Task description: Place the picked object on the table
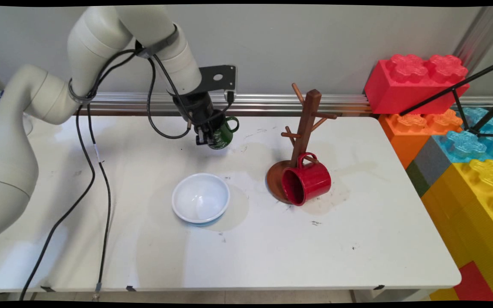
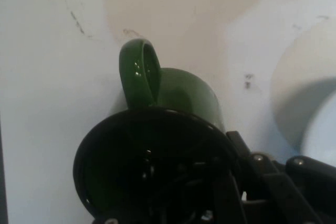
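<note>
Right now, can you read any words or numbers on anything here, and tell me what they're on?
None can be read.
The green enamel mug held in the black claw has a pale mark on its side, too small to read.
The red enamel mug, white bowl and wooden mug tree show no writing.

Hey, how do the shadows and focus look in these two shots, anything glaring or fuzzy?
Main view: even light; the red mug and white bowl throw soft shadows on the table. Hand view: the green mug in the gripper looms close and soft, with small glints on its handle.
</note>
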`<state>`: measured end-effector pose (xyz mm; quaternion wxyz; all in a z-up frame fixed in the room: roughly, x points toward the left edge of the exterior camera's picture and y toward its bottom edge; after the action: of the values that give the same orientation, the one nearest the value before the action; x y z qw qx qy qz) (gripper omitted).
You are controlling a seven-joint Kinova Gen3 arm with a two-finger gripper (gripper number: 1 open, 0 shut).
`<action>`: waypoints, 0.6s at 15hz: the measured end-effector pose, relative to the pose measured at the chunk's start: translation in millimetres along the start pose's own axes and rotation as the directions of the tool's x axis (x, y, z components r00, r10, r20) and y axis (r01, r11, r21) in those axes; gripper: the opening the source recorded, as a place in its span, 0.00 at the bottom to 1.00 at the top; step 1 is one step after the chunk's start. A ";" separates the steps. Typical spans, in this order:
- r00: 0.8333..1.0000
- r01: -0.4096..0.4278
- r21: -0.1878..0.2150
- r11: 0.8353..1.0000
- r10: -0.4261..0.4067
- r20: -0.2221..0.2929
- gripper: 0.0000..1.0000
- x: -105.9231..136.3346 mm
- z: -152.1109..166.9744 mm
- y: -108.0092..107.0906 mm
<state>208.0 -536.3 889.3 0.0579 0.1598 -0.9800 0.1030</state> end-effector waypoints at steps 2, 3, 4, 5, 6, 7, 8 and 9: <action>1.000 -0.009 -0.017 1.000 0.009 0.000 0.00 0.2 11.6 -5.0; 1.000 -0.011 -0.027 1.000 0.011 -0.002 0.00 0.7 17.8 -6.9; 1.000 -0.012 -0.035 0.999 0.011 -0.004 0.00 1.4 23.0 -8.3; 1.000 -0.012 -0.044 0.999 0.011 -0.006 0.00 2.6 29.1 -9.9; 1.000 -0.011 -0.053 0.999 0.011 -0.009 0.00 3.6 34.9 -11.3; 1.000 -0.011 -0.060 0.998 0.010 -0.011 0.00 4.5 39.7 -12.3; 1.000 -0.010 -0.069 0.998 0.009 -0.013 0.00 5.6 45.1 -13.2; 1.000 -0.010 -0.076 0.997 0.009 -0.014 0.00 6.4 49.6 -13.9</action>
<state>202.5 -562.1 844.6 0.0703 0.1523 -0.9836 0.0669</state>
